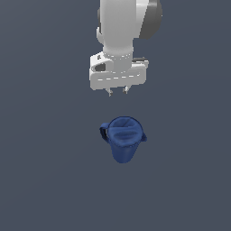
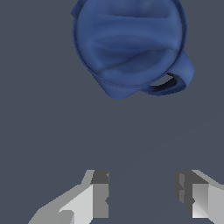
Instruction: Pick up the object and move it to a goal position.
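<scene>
Hanging wrist-down over the bench (image 1: 40, 180), the tool (image 1: 117, 91) is seen parted, its fingers (image 2: 99, 194) gripping nothing. At 6 o'clock from it in the exterior view, well apart, the pitcher (image 1: 122, 140) is observed upright; no contents can be made out inside.

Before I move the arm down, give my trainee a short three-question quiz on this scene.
1. True or false: the gripper is shut on the pitcher.
2. In the exterior view, which side of the pitcher is its handle on?
A. that view's left
B. that view's right
3. In the wrist view, is anything between the jaws?

Key:
1. False. The jaws stand open and apart from the pitcher, which sits upright on the floor.
2. A.
3. No, only bare floor shows between the fingers.
</scene>
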You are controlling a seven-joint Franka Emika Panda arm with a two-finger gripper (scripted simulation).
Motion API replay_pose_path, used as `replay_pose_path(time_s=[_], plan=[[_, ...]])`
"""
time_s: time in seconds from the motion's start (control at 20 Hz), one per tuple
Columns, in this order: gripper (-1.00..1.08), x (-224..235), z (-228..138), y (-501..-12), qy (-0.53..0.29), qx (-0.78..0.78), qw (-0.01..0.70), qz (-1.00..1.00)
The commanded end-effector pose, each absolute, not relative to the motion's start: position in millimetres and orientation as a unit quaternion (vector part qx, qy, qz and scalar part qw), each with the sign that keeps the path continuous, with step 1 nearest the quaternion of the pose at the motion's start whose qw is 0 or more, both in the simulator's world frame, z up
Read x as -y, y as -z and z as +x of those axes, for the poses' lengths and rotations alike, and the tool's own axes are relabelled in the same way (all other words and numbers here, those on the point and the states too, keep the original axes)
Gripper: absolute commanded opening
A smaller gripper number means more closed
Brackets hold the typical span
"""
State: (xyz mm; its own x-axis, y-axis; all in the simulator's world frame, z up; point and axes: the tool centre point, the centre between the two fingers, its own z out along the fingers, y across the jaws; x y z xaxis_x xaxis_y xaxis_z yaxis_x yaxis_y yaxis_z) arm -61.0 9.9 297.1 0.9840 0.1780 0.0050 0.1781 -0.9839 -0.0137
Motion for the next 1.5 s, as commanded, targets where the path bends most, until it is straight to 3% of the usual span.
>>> replay_pose_path(time_s=[0.0, 1.45], plan=[[0.28, -8, -57, -294, 0.005, 0.107, 0.014, -0.994], [0.28, 29, 4, -251, 0.081, 0.344, 0.078, -0.932]])
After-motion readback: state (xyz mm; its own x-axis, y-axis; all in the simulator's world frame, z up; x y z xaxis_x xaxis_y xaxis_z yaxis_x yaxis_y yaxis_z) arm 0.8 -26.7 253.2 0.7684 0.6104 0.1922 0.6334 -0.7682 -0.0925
